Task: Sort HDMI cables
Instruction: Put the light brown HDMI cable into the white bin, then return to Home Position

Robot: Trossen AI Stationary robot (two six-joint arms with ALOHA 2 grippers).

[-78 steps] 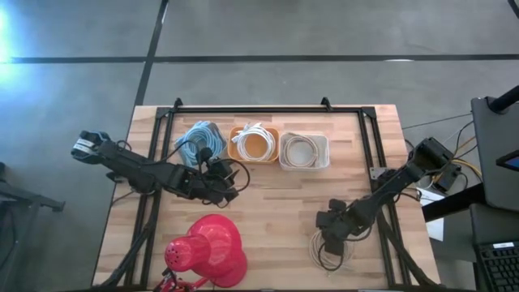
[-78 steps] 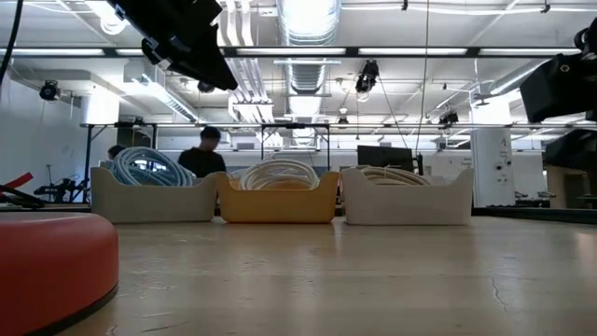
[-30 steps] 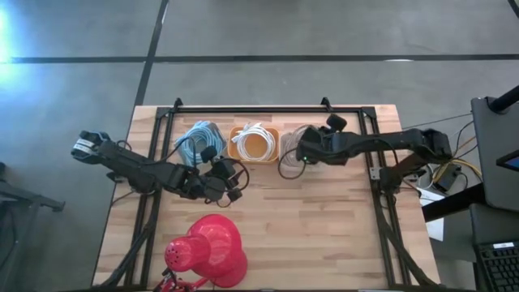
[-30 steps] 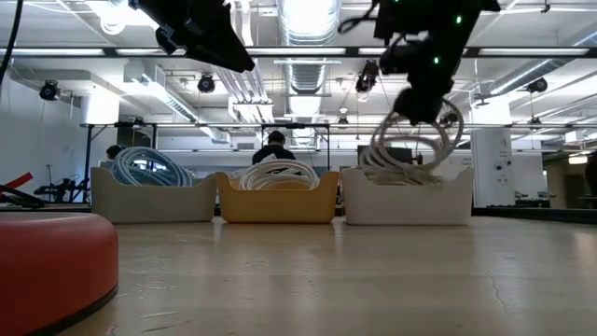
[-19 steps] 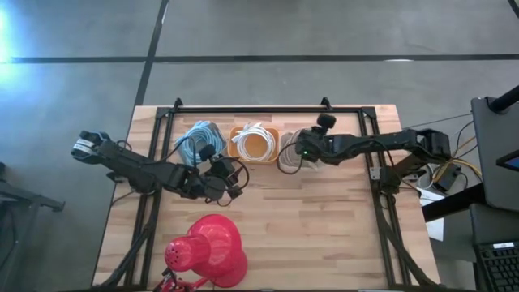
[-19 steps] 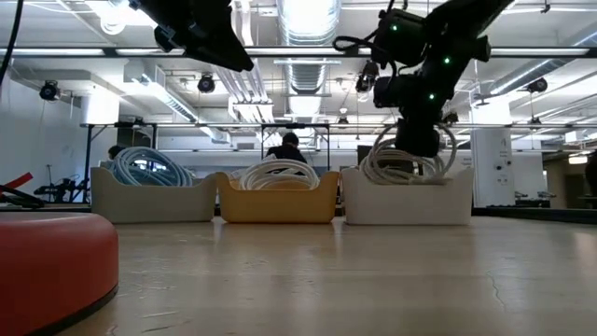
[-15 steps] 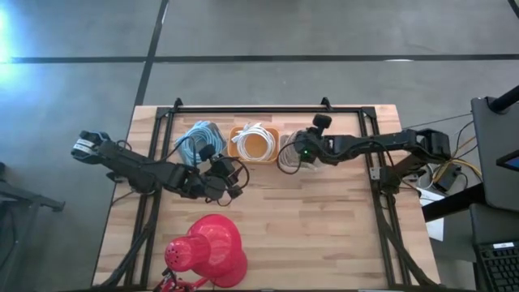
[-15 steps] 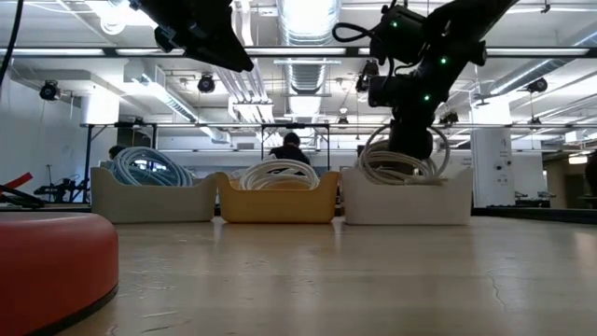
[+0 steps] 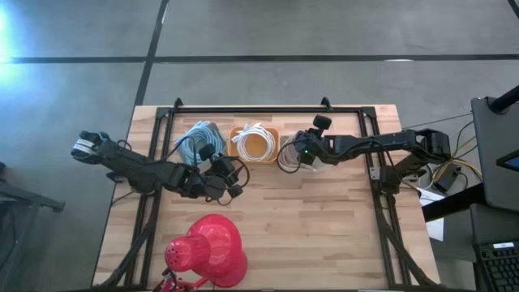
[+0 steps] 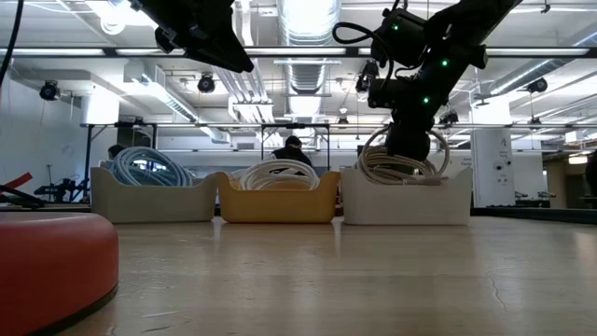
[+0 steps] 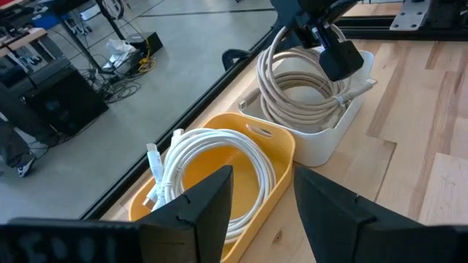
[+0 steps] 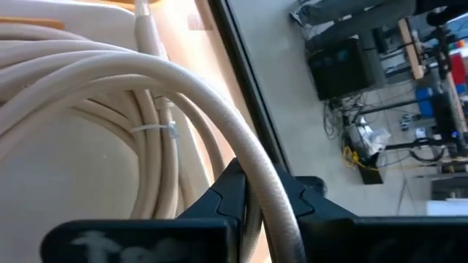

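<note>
1. We find the right end effector [image 9: 298, 152] over the white plastic bin [image 9: 321, 161] at the far side of the wooden tabletop [image 9: 308, 219], its fingers closed around a beige coiled HDMI cable [image 10: 401, 164]; the right wrist view shows the strand pinched between them.
2. The coil hangs partly inside that bin, resting on beige cable already there.
3. The white coiled cable [image 11: 212, 164] lies in the orange bin [image 9: 272, 134]; the light blue coils [image 9: 197, 138] sit in the left bin.
4. The left end effector [image 9: 231, 182] waits near the blue bin, fingers parted and empty.
5. In our judgement, the coil should settle fully below the rim before release, with the whole loop inside the walls.
6. The fingers should then lift straight up, so no strand snags and drags out.
7. The red cone-shaped lamp [image 9: 209, 250] stands well apart.
</note>
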